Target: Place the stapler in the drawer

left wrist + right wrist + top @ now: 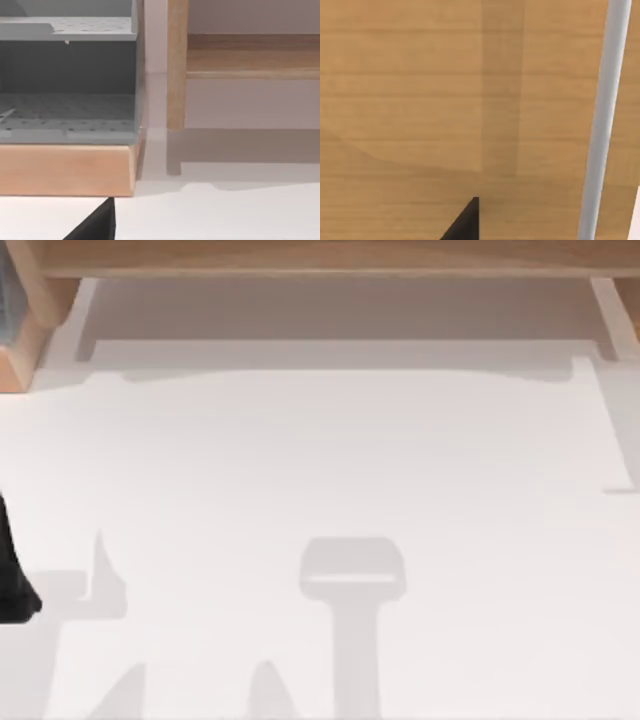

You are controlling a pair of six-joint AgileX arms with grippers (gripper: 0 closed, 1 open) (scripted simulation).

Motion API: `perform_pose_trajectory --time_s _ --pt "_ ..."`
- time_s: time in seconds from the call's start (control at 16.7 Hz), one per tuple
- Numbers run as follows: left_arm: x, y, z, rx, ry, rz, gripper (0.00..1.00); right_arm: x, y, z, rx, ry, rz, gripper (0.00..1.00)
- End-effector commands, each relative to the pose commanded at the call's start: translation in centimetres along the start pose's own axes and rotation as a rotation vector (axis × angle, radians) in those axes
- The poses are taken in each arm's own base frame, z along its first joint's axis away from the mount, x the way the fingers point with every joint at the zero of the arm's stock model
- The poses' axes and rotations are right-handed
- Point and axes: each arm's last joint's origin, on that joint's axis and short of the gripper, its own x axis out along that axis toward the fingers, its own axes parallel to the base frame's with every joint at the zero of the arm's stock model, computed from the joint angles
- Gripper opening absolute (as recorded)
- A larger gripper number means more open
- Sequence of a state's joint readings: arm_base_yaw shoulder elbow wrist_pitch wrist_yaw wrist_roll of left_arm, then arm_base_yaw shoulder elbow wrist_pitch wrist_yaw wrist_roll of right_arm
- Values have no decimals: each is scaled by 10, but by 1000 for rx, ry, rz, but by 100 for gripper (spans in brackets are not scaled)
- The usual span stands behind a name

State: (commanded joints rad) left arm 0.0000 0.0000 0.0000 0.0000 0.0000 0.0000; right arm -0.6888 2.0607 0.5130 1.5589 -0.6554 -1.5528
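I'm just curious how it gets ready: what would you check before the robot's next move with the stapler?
1. Stapler located: cannot tell.
2. Grey drawer unit ahead of the left gripper: ok.
3. Drawer open enough: cannot tell.
4. Right gripper clear of the wooden panel: cannot tell.
5. Left arm at the white table's left edge: ok.

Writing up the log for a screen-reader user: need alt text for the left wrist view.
A grey perforated two-tier shelf unit sits on a light wooden base block, which rests on the white tabletop. Beside it a light wooden upright post rises in front of a wooden shelf board. A black pointed shape juts in at the frame's edge.
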Motion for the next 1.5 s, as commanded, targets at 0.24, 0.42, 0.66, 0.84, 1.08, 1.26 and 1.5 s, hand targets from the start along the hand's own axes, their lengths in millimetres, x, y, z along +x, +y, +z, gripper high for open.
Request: perform_pose_trajectory --time_s 0.24,0.42,0.66,0.84,1.08,1.26,1.5 --pt "0 0 0 0 0 0 100 0 0 0 0 0 0 25" --pt "0 0 0 0 0 0 100 0 0 0 0 0 0 2" --pt "0 0 0 0 0 0 100 0 0 0 0 0 0 0" --pt "0 0 0 0 0 0 100 0 0 0 0 0 0 0" --pt "0 0 0 0 0 0 100 4 1 -1 6 1 4 0" --pt "0 0 0 0 0 0 100 27 0 -2 6 2 1 0" --pt "0 0 0 0 0 0 100 59 1 -1 4 3 2 0"
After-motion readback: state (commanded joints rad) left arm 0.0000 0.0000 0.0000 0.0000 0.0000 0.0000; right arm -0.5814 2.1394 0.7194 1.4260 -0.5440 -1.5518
